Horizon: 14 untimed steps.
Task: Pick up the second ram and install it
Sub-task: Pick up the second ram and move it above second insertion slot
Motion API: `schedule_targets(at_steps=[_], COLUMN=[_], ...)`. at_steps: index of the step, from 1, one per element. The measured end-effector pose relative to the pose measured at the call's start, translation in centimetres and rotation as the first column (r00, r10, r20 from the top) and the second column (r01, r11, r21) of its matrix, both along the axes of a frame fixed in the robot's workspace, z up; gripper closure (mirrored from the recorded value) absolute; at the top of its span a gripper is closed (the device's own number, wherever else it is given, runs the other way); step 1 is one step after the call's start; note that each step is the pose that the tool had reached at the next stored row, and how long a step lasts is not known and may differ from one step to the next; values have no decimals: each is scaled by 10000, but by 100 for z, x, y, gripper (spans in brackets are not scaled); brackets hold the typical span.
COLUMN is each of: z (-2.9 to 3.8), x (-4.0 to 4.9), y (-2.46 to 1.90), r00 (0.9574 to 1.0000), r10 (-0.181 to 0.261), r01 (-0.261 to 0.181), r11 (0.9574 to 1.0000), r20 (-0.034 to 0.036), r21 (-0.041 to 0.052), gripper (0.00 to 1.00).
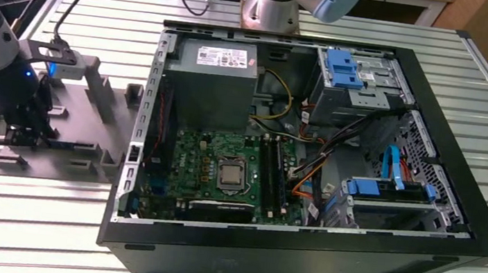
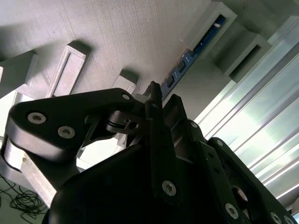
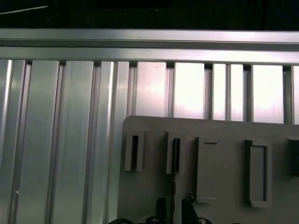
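The second ram (image 2: 187,58) is a thin blue board standing on edge in the slotted holders of a grey fixture plate (image 2: 117,37). In the first wrist view the ram (image 3: 175,156) shows as a thin dark line running from a holder toward my fingers. My gripper (image 3: 174,203) straddles its near end, one fingertip on each side with a small gap to the board. In the second wrist view the black gripper (image 2: 163,93) sits right at the end of the blue board. The exterior view has the gripper (image 1: 25,137) low over the fixture plate (image 1: 83,152), at the exterior view's left of the computer case.
An open black computer case (image 1: 304,255) lies on the ribbed aluminium table (image 1: 29,222), with green motherboard and long black memory slots (image 1: 272,171) inside. Raised grey blocks (image 1: 101,87) stand on the fixture plate around the gripper. Cables cross the case interior.
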<state>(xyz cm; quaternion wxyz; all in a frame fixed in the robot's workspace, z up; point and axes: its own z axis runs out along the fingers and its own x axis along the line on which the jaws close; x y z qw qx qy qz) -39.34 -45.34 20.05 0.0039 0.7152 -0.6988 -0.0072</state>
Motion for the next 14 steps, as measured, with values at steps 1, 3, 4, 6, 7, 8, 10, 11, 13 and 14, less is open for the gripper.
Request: schedule_targets(at_steps=[1, 3, 4, 6, 7, 8, 10, 11, 13, 14], z=[0, 1, 1, 3, 3, 3, 4, 5, 5, 6], x=[0, -1, 0, 0, 0, 0, 0, 0, 0, 0], y=[0, 0, 0, 0, 0, 0, 0, 0, 0, 0], r00=[10000, 10000, 10000, 10000, 10000, 10000, 10000, 10000, 10000, 10000], r10=[0, 0, 0, 0, 0, 0, 0, 0, 0, 0], r01=[0, 0, 0, 0, 0, 0, 0, 0, 0, 0], r11=[10000, 10000, 10000, 10000, 10000, 10000, 10000, 10000, 10000, 10000], r20=[0, 0, 0, -1, -1, -1, -1, -1, -1, -1], r21=[0, 0, 0, -1, 0, 0, -1, -1, 0, -1], gripper=[73, 73, 73, 74, 74, 81, 81, 81, 81, 81])
